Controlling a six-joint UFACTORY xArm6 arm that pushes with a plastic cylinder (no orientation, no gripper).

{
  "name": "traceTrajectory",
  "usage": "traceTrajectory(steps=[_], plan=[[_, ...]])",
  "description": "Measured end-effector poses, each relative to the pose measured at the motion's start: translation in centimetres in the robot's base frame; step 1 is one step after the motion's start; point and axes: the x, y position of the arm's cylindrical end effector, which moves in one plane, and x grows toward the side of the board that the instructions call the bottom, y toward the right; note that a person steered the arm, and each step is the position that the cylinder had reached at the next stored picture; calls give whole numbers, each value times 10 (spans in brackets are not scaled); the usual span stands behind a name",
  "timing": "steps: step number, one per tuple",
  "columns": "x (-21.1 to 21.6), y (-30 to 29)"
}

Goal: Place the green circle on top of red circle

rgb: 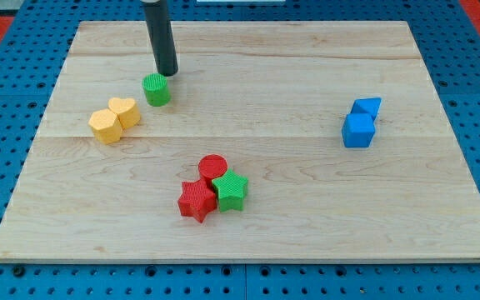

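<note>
Right now the green circle (157, 89) sits in the upper left part of the wooden tabletop (307, 217), and my tip (167, 73) stands just beside it at about its one o'clock, so close that I cannot tell whether the two touch. My end effector is only this straight dark rod, with nothing to open or close, and it holds nothing. The red circle (212, 166) lies well apart from the green circle, toward its five o'clock, near the middle of the tabletop's lower half. Touching the red circle are a green star (232, 192) at its five o'clock and a red star (197, 201) at its seven o'clock. Near the green circle, at its eight o'clock, a yellow heart (124, 112) and a yellow hexagon (105, 126) sit pressed together. Far off at three o'clock, a blue cube (357, 131) and a blue triangle (367, 107) touch each other.
</note>
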Motion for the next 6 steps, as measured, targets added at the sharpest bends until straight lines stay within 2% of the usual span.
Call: traceTrajectory(steps=[2,3,4,5,6], plan=[[37,-10],[41,-58],[57,-34],[57,8],[60,27]])
